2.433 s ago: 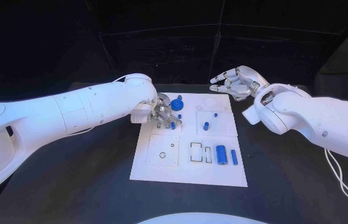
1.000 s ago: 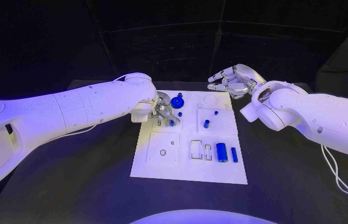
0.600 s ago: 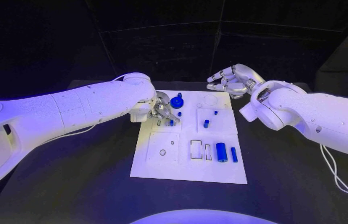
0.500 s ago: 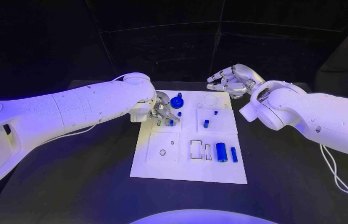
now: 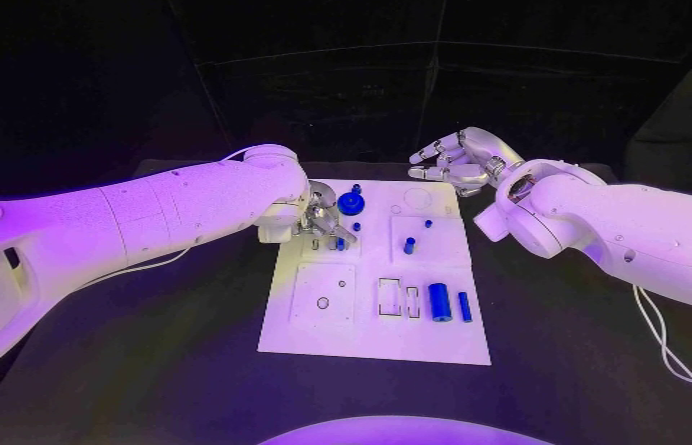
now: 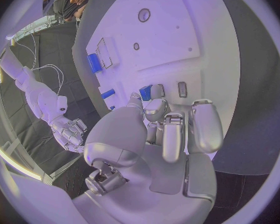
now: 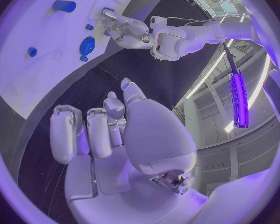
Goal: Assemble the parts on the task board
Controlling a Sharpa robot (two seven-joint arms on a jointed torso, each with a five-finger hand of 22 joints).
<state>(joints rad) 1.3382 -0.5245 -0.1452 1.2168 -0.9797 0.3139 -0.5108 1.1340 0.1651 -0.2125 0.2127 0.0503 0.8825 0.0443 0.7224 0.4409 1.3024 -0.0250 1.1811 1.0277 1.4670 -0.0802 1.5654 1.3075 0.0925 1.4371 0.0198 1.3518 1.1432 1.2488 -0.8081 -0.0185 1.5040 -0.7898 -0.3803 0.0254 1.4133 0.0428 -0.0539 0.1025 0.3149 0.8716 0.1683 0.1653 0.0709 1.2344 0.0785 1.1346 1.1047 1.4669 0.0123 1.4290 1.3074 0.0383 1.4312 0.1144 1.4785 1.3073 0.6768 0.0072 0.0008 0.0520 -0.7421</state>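
The left hand (image 5: pixel 320 220) covers the task board's (image 5: pixel 378 340) upper left corner, and its fingers (image 6: pixel 202 124) hide the spot beneath them, so I cannot tell whether they hold a small blue part (image 6: pixel 145 91) there. The tiny holes and slots in the board are plain to see. Both arms run past the picture's edges.

The task board (image 5: pixel 368 335) is showing a smooth, matt white face, like plastic. The blue parts (image 5: pixel 438 302) are looking like smooth plastic. Both arms' shells (image 5: pixel 159 215) are gleaming as glossy white plastic, the fingers (image 6: pixel 202 127) shining like brushed metal. The bench (image 5: pixel 173 365) is looking matt black.
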